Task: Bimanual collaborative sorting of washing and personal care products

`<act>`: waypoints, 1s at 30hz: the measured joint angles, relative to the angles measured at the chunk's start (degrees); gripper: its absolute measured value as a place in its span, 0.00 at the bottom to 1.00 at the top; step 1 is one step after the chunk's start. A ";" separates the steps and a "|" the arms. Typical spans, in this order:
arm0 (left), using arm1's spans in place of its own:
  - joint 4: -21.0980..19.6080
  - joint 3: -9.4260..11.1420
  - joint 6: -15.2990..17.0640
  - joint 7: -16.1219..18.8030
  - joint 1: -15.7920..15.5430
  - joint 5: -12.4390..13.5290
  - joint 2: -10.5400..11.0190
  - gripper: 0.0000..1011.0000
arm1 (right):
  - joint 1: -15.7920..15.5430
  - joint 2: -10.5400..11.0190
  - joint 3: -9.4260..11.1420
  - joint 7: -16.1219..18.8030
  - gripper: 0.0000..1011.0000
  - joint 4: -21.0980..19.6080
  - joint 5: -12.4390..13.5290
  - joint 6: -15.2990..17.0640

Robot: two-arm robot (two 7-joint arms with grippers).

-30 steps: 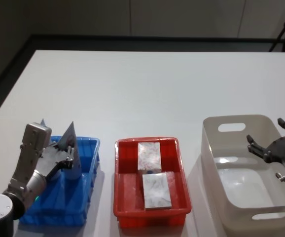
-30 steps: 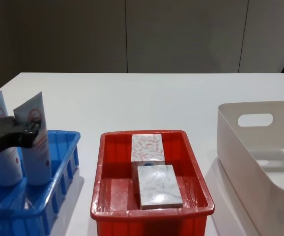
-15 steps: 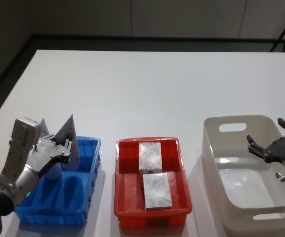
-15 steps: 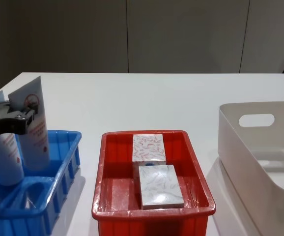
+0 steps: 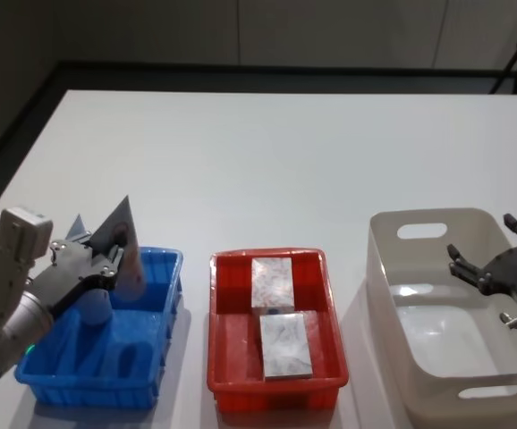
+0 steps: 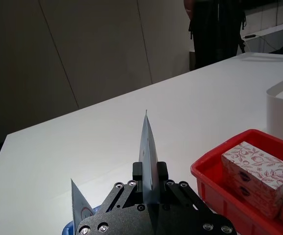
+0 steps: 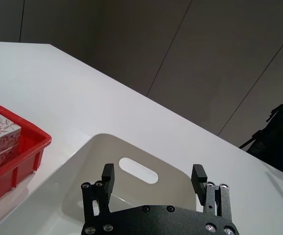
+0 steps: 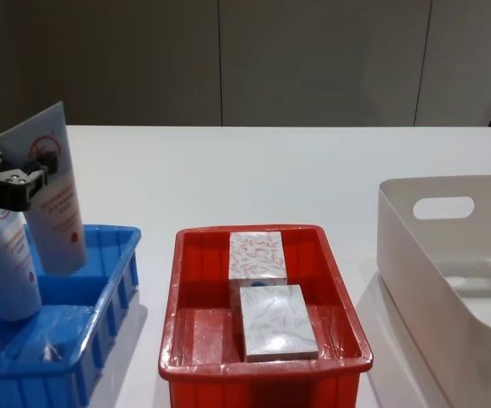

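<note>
Pale-blue squeeze tube with a red round logo (image 8: pixel 56 208) is clamped near its crimped top by the left hand (image 8: pixel 26 176). Its cap end hangs low over the blue plastic bin (image 8: pixel 120 255), beside a second matching tube (image 8: pixel 9 268) standing inside. Its long axis is near upright, with the top tilted toward the robot's left. The right hand (image 5: pixel 488 277), spread wide and empty, hovers over the white plastic bin (image 5: pixel 382 268), well apart. Between them sits the red plastic bin (image 8: pixel 176 285) of flat white leaf-patterned boxes (image 8: pixel 277 321), so any handover probably means carrying the tube rightward.

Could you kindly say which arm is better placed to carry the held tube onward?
Left: the left claw is shut on the tube above the blue bin; the right claw hangs open over the white bin.
</note>
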 joint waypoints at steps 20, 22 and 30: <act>-6.80 -1.38 -0.64 -3.80 4.99 -4.70 4.94 0.17 | 0.00 0.00 0.00 0.00 0.99 0.00 0.00 0.00; -7.33 -1.45 -0.89 -4.31 5.42 -5.28 5.41 0.17 | 0.00 0.00 0.00 0.00 0.99 0.00 0.00 0.00; -8.56 -1.16 -1.96 -6.39 6.12 -7.42 6.51 0.17 | 0.00 0.00 0.00 0.00 0.99 0.00 0.00 0.00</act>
